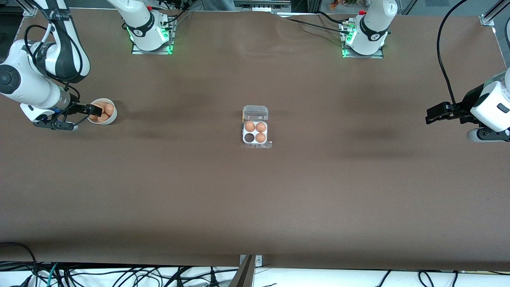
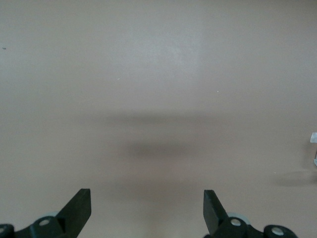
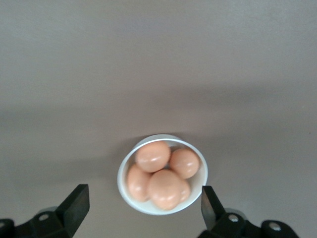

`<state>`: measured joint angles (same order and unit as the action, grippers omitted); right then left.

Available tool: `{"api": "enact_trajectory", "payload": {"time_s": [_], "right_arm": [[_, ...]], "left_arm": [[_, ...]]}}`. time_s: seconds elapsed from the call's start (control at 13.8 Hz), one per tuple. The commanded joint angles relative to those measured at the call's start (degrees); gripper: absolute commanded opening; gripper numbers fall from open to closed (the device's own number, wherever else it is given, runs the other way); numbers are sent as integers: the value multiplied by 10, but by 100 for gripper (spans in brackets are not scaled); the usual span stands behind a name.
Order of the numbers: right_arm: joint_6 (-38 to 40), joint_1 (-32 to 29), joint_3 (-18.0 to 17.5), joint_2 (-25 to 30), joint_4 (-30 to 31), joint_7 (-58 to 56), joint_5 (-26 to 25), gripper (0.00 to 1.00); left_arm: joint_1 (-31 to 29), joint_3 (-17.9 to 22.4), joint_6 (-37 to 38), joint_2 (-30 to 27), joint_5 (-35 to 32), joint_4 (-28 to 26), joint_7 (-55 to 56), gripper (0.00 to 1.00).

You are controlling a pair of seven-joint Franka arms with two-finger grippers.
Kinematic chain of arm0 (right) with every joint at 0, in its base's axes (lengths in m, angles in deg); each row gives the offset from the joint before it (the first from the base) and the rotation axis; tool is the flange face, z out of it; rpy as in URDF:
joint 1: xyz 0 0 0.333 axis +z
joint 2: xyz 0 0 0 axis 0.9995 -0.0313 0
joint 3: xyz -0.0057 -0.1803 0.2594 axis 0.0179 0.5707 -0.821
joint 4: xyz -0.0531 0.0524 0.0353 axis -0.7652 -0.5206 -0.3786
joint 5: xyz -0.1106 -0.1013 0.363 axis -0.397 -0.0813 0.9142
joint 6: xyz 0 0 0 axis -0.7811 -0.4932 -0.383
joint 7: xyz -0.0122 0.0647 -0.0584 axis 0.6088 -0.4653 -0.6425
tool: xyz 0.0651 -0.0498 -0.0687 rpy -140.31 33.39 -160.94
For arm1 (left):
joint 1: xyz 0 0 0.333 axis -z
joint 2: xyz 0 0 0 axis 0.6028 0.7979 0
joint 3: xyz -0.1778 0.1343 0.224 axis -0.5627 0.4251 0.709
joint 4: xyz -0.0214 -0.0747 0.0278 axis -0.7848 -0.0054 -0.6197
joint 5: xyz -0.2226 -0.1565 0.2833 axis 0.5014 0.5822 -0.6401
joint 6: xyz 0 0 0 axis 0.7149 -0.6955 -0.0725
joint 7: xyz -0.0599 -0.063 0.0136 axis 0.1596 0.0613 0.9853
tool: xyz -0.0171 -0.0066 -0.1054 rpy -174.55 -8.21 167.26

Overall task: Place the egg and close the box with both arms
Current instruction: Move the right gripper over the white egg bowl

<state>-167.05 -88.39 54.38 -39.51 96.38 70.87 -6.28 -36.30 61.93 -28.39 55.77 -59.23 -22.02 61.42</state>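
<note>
While the box [image 1: 255, 132] sits mid-tabletop with its lid open, three cells filled and one empty, nothing of the task looks done yet. The bowl [image 1: 102, 112] at the right arm's end holds several eggs [image 3: 161, 173]; the right gripper [image 1: 95, 110] hangs over it, jaws wide and empty. The left gripper [image 1: 437, 113] waits over bare tabletop, jaws wide.
</note>
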Motion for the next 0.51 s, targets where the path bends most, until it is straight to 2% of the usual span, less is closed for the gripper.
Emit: {"api": "enact_trajectory", "payload": {"time_s": [0.0,0.43], "right_arm": [[-66,-1,20,10,57,-30,-9,100],[-80,-1,20,2,79,-41,-9,100]], "left_arm": [[2,-1,7,2,-14,9,-10,100],[3,-2,7,2,-13,9,-8,100]]}}
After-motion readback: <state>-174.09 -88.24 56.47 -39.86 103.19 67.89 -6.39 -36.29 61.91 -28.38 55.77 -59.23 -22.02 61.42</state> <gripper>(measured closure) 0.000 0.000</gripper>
